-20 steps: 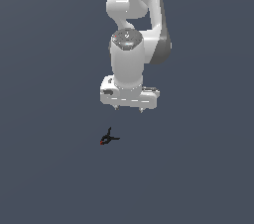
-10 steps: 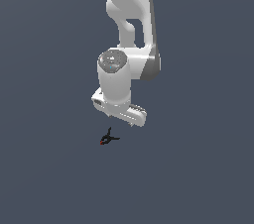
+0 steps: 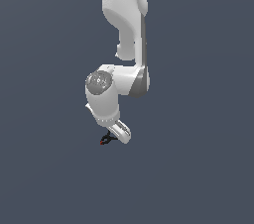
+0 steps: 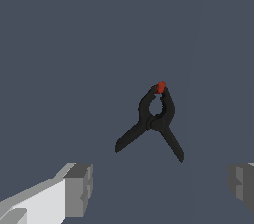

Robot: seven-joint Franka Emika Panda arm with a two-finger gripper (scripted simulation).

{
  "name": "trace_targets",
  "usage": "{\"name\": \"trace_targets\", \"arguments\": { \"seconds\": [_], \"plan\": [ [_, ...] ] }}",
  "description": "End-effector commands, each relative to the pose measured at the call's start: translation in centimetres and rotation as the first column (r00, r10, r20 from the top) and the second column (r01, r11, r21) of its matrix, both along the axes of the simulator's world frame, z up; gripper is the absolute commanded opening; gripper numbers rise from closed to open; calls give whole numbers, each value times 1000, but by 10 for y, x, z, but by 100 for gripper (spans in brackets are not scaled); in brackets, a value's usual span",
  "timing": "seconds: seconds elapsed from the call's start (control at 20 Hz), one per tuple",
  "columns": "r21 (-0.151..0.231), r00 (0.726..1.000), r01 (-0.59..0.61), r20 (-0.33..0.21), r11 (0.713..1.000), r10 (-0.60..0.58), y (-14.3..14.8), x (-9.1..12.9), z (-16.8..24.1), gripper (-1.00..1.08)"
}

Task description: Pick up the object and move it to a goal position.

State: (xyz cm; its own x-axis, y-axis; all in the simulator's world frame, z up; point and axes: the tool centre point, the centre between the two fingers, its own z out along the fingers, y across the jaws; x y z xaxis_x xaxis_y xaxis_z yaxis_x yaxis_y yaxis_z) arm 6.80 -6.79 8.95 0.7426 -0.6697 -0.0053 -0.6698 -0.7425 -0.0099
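The object [image 4: 155,119] is a small black clamp-like thing with two thin prongs and a red tip, lying on the dark grey floor. In the exterior view the object [image 3: 106,140] shows just below the white hand, partly hidden by it. My gripper [image 4: 161,188] is open and empty: one grey finger [image 4: 79,188] and the other finger [image 4: 243,186] stand wide apart, just short of the prong ends. In the exterior view the gripper [image 3: 119,134] is low, right beside the object, with its fingertips hidden by the hand.
The dark grey floor [image 3: 198,168] runs flat all around. The white arm [image 3: 124,34] rises above the hand.
The arm has swung down and toward the exterior view's left, and the hand has dropped from well above the object to right next to it. The object has not moved.
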Motion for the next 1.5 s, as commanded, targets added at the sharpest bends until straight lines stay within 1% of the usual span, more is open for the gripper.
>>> {"name": "trace_targets", "arguments": {
  "seconds": [0.0, 0.2, 0.45, 0.75, 1.2, 1.45],
  "plan": [
    [-3, 998, 57, -1, 998, -57, -7, 4, -9, 100],
    [-8, 993, 118, -2, 993, -118, -16, 7, -19, 100],
    [-11, 988, 156, -3, 988, -156, -21, 9, -25, 100],
    [-11, 988, 155, -3, 988, -155, -21, 8, -29, 100],
    [-11, 987, 160, -3, 987, -160, -21, 7, -69, 100],
    [-11, 987, 160, -3, 987, -160, -21, 9, -76, 100]
  ]
}}
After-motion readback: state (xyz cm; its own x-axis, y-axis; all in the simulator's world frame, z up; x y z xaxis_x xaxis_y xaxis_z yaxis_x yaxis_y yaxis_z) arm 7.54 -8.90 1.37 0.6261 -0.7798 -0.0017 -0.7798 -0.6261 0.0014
